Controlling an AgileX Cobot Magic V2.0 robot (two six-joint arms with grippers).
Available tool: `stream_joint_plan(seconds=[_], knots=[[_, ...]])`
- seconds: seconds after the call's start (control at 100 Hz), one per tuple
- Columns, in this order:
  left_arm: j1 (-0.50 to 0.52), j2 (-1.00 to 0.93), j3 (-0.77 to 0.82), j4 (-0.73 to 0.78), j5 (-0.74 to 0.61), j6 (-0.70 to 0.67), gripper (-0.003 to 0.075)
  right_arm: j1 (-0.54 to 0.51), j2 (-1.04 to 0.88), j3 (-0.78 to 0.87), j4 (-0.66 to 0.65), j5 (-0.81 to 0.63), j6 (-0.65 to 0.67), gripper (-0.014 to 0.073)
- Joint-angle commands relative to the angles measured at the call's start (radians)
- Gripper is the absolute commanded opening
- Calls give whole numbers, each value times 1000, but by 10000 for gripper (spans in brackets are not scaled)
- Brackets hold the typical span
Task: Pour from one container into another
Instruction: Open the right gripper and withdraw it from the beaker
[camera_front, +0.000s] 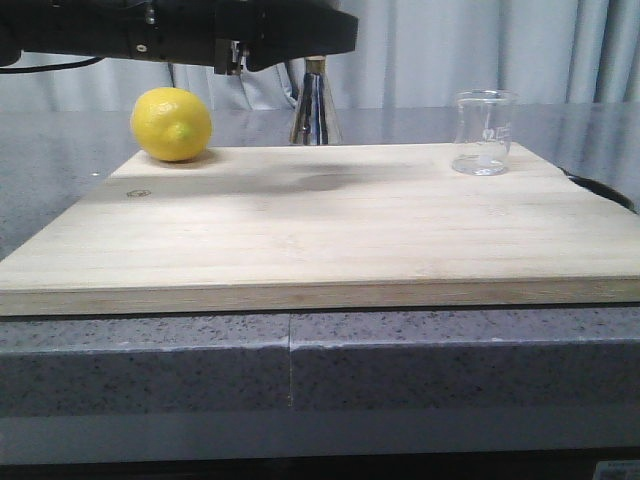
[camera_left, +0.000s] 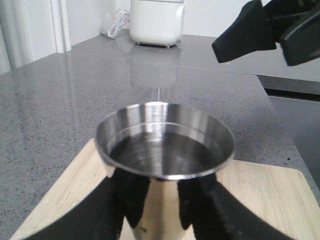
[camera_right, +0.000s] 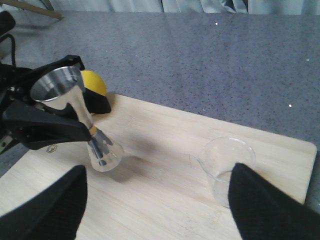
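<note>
Left end effector (camera_right: 87, 131) clamped on shiny steel hourglass jigger (camera_right: 80, 117); right end effector (camera_right: 160, 202) open, empty above clear glass beaker (camera_right: 226, 167). Risk: crooked grasp tips beaker.

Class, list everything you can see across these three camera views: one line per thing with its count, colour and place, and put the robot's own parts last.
Cutting board: one, pale wood, on the grey counter.
Lemon: one, yellow, far left corner of the board.
Jigger: one, shiny steel with gold band, back middle of the board, upright.
Beaker: one, clear glass, far right of the board, upright.
Counter: one, speckled grey, under the board.
Appliance: one, white, far end of the counter.
Left hand: one, black, closed around the jigger.
Right hand: one, black, open above the board.
</note>
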Motion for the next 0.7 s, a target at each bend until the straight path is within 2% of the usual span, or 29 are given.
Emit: stream_joint_plan(seconds=[0.0,0.33,0.44,0.57,0.69], knots=[[-4,-53,-30,-92,102,-8,259,-4,-52,-9,-24,4,5,493],[-4,-53,-30,-92,102,-8,259,-6,-143,16,-22,-29,-13,493],[-4,-53,-30,-92,102,-8,259,-6,-145,16,96,-83,-150,493],[-4,-53,-30,-92,102,-8,259,-6,-145,25,234,-70,-334,493],[-4,-53,-30,-92,102,-8,259,-6,-139,49,425,-70,-487,493]])
